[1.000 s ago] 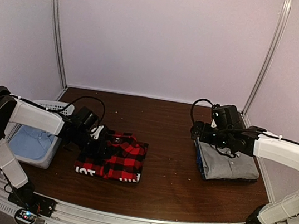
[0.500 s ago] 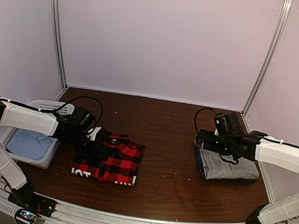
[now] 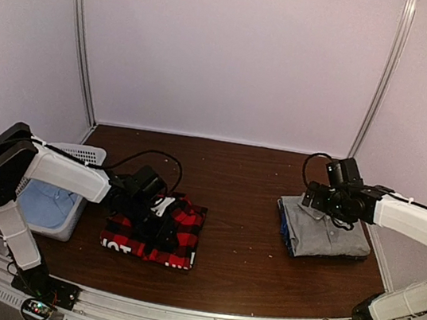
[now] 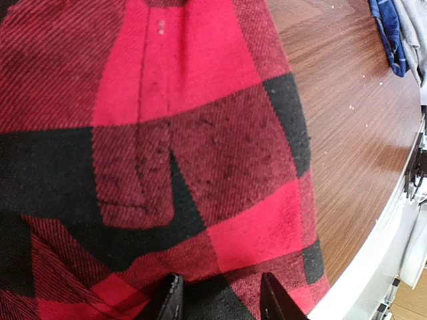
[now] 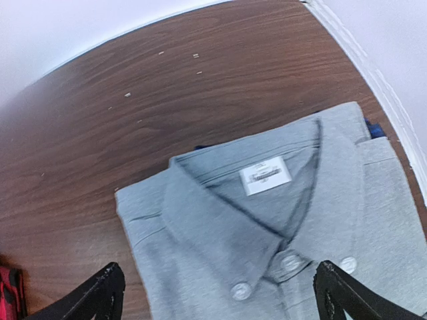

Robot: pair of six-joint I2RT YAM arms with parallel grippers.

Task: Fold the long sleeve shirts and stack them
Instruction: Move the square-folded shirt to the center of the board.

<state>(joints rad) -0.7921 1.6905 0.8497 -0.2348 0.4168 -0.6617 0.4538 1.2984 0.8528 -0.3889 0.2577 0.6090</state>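
Folding under way: I am running both arms remotely as the left gripper is bearing down on the red-and-black flannel shirt. The flannel is lying folded at the front left of the table, just beside the white basket. In the left wrist view the jaws are standing partly open, with check cloth lying unclamped below the gap between the fingers. Across the table the right gripper is hovering with jaws spread wide above the collar of the grey shirt. That shirt is resting folded and buttoned at the right, with a blue cloth peeking out from under its edge. I am judging both shirts to be light, soft and limp. The flannel looks thicker and nappier, so it should be gripping the pads well, while the smoother grey one is likelier to slip. Either will be sagging open if lifted by one corner. I am therefore planning to pinch through all layers at a folded edge and keep the bundle low while sliding it across. The basket is holding a light blue garment, loosely laid across its bottom, and I am seeing nothing else inside it.
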